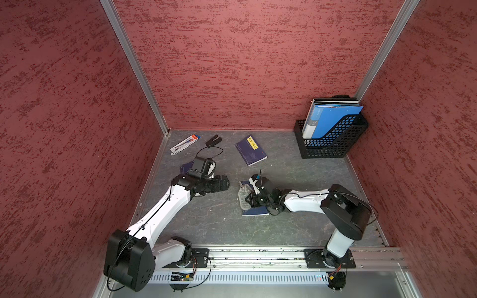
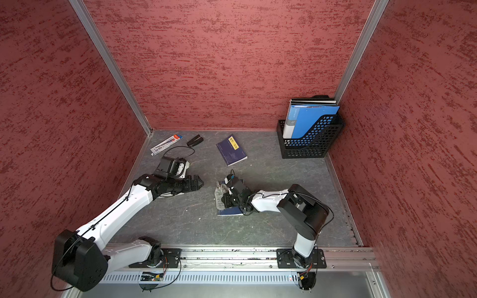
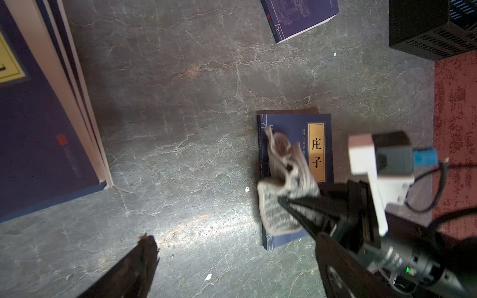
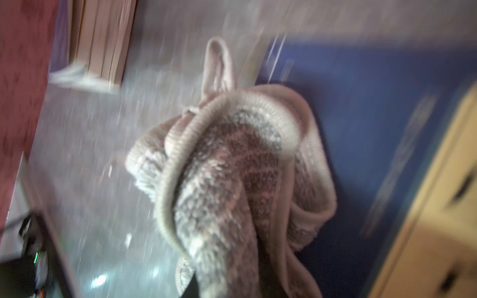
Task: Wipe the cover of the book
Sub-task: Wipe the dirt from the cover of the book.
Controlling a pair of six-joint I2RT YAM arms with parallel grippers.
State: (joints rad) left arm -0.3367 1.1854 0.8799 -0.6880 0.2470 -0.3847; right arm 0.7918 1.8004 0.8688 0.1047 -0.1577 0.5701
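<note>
A blue book [image 1: 255, 212] with a yellow title label lies on the grey floor near the middle, seen in both top views [image 2: 230, 212]. A crumpled grey cloth [image 1: 244, 197] rests on the book's left part, and my right gripper [image 1: 249, 200] is shut on it from the right. In the left wrist view the cloth [image 3: 280, 206] covers part of the book's cover [image 3: 284, 123] beside the label. The right wrist view is blurred and shows the cloth [image 4: 232, 180] over the blue cover [image 4: 348, 103]. My left gripper [image 1: 225, 182] hovers open to the left of the book, holding nothing [image 3: 232, 236].
A second blue book [image 1: 250, 149] lies further back, and a third one [image 1: 186, 167] sits partly under my left wrist. A pen box [image 1: 184, 144] and a black clip [image 1: 213, 140] lie at the back left. A black file rack [image 1: 333, 144] with folders fills the back right corner.
</note>
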